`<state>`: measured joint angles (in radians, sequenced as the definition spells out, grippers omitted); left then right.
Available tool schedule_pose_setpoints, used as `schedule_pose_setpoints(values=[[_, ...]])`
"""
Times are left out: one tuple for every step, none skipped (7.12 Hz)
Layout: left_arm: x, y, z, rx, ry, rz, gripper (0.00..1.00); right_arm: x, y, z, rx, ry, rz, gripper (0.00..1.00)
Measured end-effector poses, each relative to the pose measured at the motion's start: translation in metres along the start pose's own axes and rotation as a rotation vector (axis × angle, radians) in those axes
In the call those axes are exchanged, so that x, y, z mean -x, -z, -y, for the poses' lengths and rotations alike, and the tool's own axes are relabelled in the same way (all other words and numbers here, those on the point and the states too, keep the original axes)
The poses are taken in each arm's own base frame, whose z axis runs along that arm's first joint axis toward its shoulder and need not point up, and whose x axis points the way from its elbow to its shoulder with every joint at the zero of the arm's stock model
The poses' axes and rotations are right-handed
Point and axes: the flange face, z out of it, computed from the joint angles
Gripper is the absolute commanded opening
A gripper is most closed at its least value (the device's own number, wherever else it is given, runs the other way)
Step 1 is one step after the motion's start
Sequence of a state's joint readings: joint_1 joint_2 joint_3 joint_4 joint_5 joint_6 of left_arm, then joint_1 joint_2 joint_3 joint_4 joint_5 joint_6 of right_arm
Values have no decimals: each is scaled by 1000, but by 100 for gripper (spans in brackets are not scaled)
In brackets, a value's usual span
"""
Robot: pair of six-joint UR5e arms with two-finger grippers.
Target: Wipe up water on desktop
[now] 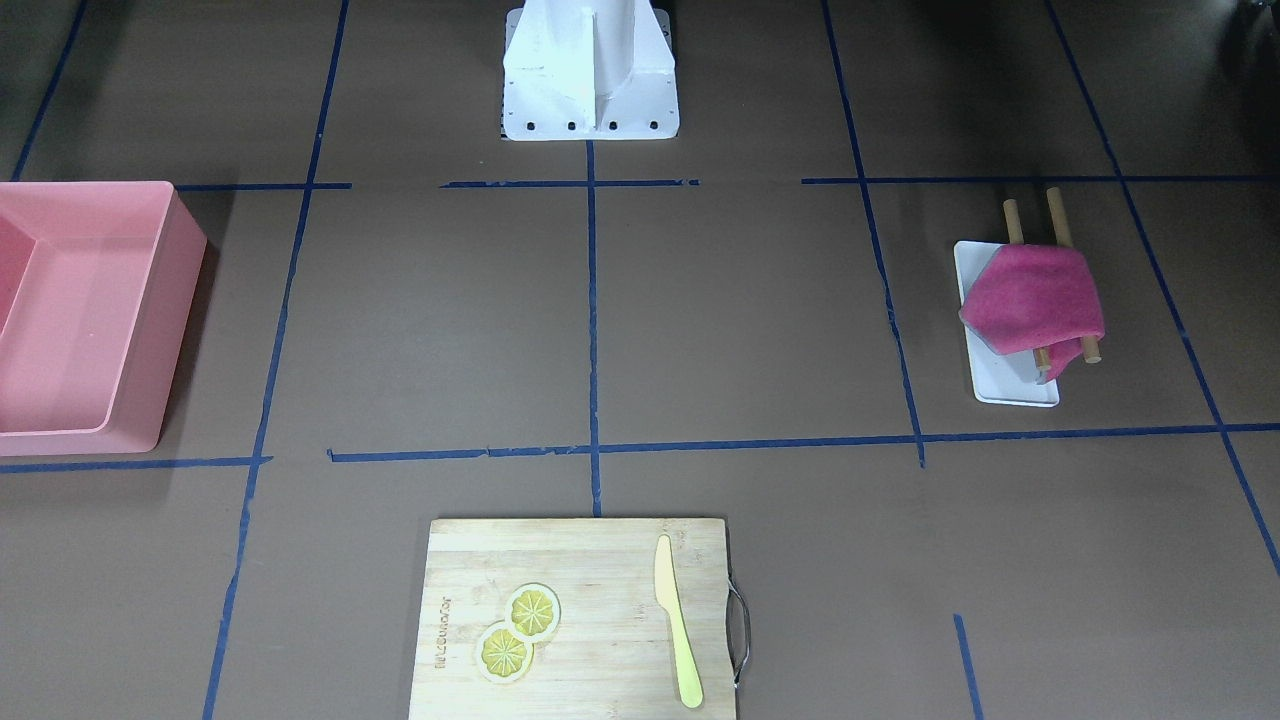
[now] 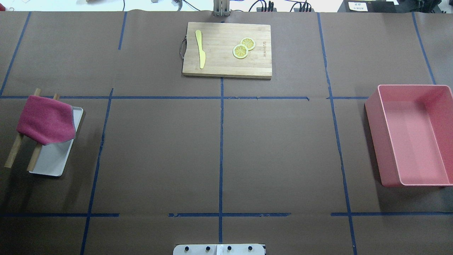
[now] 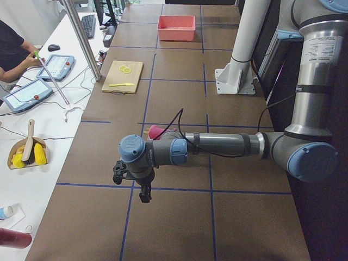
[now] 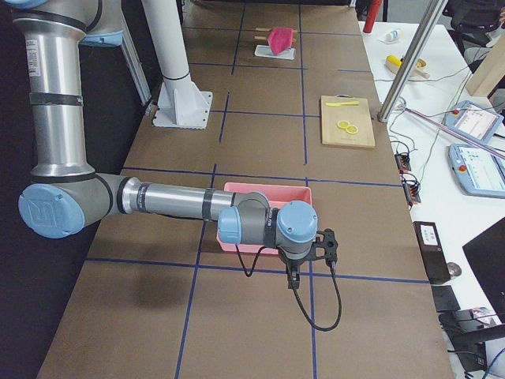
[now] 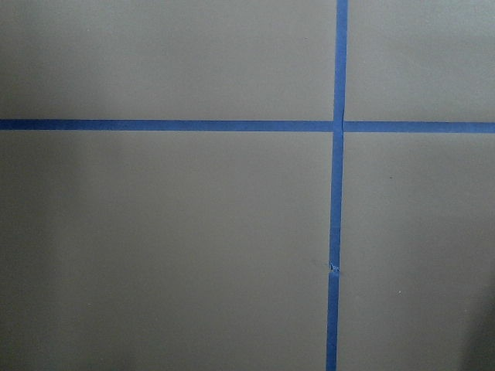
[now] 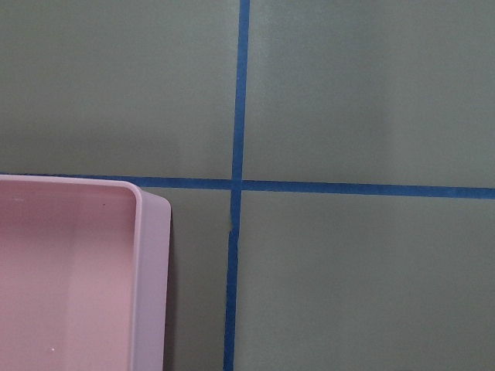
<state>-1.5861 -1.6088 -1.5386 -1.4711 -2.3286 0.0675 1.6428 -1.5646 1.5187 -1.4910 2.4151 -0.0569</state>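
The desktop point(image 2: 159, 148) is a matte brown surface with a dark-blue tape grid; I see no water on it in any view. A magenta cloth point(image 2: 46, 119) is draped over two wooden sticks above a small white tray point(image 2: 53, 159) on the robot's left side; the cloth also shows in the front-facing view point(image 1: 1035, 298). My left gripper point(image 3: 133, 182) shows only in the exterior left view, hovering over the desktop near the cloth. My right gripper point(image 4: 314, 257) shows only in the exterior right view, beside the pink bin. Both are open.
A pink bin point(image 2: 385, 141) stands on the robot's right side. A bamboo cutting board point(image 2: 219, 63) at the far edge carries a yellow knife point(image 2: 200, 49) and two lemon slices point(image 2: 243, 48). The robot's white base point(image 1: 590, 90) stands at the near middle edge.
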Motion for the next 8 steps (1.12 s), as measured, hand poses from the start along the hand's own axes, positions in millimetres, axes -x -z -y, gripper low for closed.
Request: schedule_pose_setpoints(values=[[0,0,0,0,0,0,100,-1,-1,-2,2,-2,1,100],[0,0,0,0,-1,0,100,-2,-2,-3,2,-4,3,100],[0,0,0,0,-2,0,100,-3,-3,-5,3,-5,4,100],[0,0,0,0,-2,0,100,-3,-3,-6,3,-5,5,100],[0,0,0,-1,-2,-1,100,-3,-4,-6,3,-5,5,100],[-1,1,0,-2,-3,-1,100,-3,-4,-6,3,-5,6,100],[-1,1,1,-4,-5,-1,100,-3,-4,-6,3,-4,6,100],[-1,1,1,-10,-9,-1,100,-3,-4,-6,4,-4,6,100]])
